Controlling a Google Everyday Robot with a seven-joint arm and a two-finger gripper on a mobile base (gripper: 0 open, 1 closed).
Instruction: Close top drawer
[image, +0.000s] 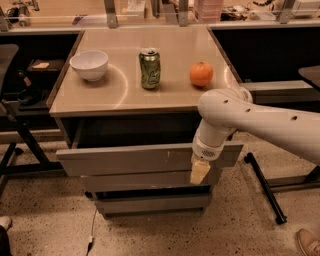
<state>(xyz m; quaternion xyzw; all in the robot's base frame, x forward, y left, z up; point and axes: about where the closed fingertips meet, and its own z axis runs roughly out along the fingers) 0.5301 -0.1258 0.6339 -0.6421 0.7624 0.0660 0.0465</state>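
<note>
The top drawer (130, 159) is a wide, shallow grey drawer, pulled part-way out under the tan tabletop (120, 92), with small white scratch marks right of centre on its flat front. My white arm comes in from the right. My gripper (200, 171) hangs down in front of the drawer's front panel, at its right part, its pale tip overlapping the panel's lower edge. Two plainer grey drawer fronts (150, 181) sit below, pushed further in.
On the tabletop stand a white bowl (89, 65), a green can (149, 68) and an orange (201, 74). A black desk leg (265, 187) stands on the floor at right, a chair base (20, 145) at left. A shoe (308, 241) shows at the bottom right corner.
</note>
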